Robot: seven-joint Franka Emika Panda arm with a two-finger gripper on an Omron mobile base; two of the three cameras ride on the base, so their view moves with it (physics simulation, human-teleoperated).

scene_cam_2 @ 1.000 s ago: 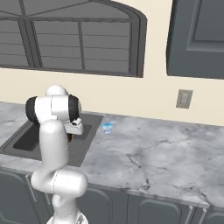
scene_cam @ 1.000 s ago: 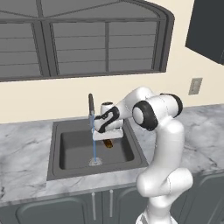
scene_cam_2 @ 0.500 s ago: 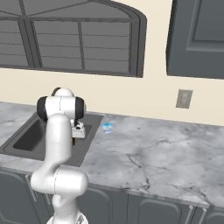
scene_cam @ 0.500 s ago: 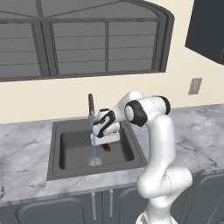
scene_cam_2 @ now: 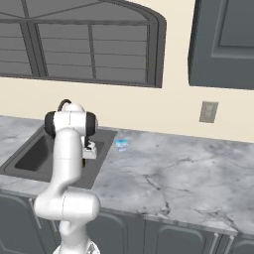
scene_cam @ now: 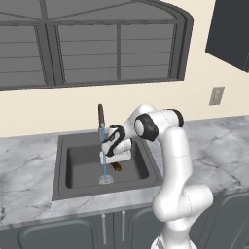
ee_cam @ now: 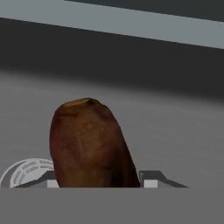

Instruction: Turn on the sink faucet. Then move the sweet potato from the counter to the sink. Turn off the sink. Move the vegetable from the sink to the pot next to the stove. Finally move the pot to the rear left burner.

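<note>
The brown sweet potato [ee_cam: 87, 142] sits between my gripper's [ee_cam: 98, 181] two fingertips, and the gripper is shut on it. In the left base view the gripper [scene_cam: 116, 161] reaches down into the dark sink [scene_cam: 73, 168], holding the sweet potato [scene_cam: 117, 167] just above the basin floor, right of the drain. Water runs in a thin blue stream [scene_cam: 103, 165] from the dark faucet [scene_cam: 101, 116] straight onto the drain [ee_cam: 24, 173]. From the right base view the hand [scene_cam_2: 89, 151] hangs over the right side of the sink [scene_cam_2: 30, 156], partly behind my own arm.
Grey marble counter [scene_cam: 29, 160] surrounds the sink on both sides. A small bluish glass item [scene_cam_2: 121, 144] stands on the counter just right of the sink. Window shutters and a wall outlet [scene_cam_2: 208, 111] lie behind; dark cabinets hang at the upper right.
My hand has gone lower into the sink and a little left toward the water stream, carrying the sweet potato. The elbow has swung left. Water keeps running.
</note>
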